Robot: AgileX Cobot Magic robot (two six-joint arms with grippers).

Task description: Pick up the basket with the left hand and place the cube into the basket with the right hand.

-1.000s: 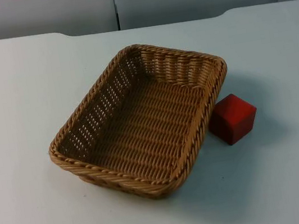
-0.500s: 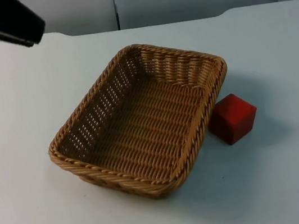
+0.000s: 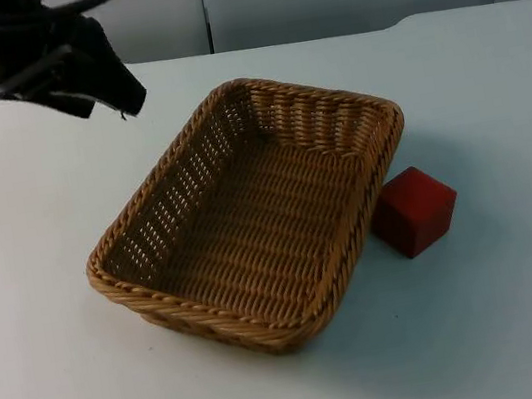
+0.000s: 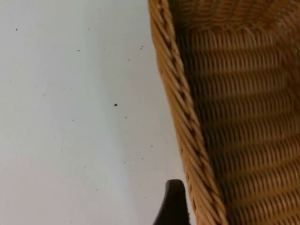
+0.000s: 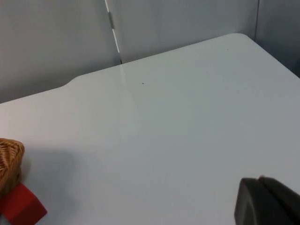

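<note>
1. Rectangular woven wicker basket (image 3: 253,212) sat flat near the middle of the white table (image 3: 528,320), mouth up and empty, so the rim was free to grab.
2. Red wooden cube (image 3: 413,211) sat on the table just beside the basket's right-hand wall, outside it; can't tell if they touched. Likely staged there for a short lift over the rim.
3. Left gripper (image 3: 102,89) hung over the table's far left part, clear of the basket; the left wrist view looked along the rim, one fingertip (image 4: 172,204) just outside it — lining up for a rim grasp, I'd say. Couldn't tell whether the claw was open or closed.
4. Right gripper (image 5: 267,201) waited off to the side; claw state also unclear.
</note>
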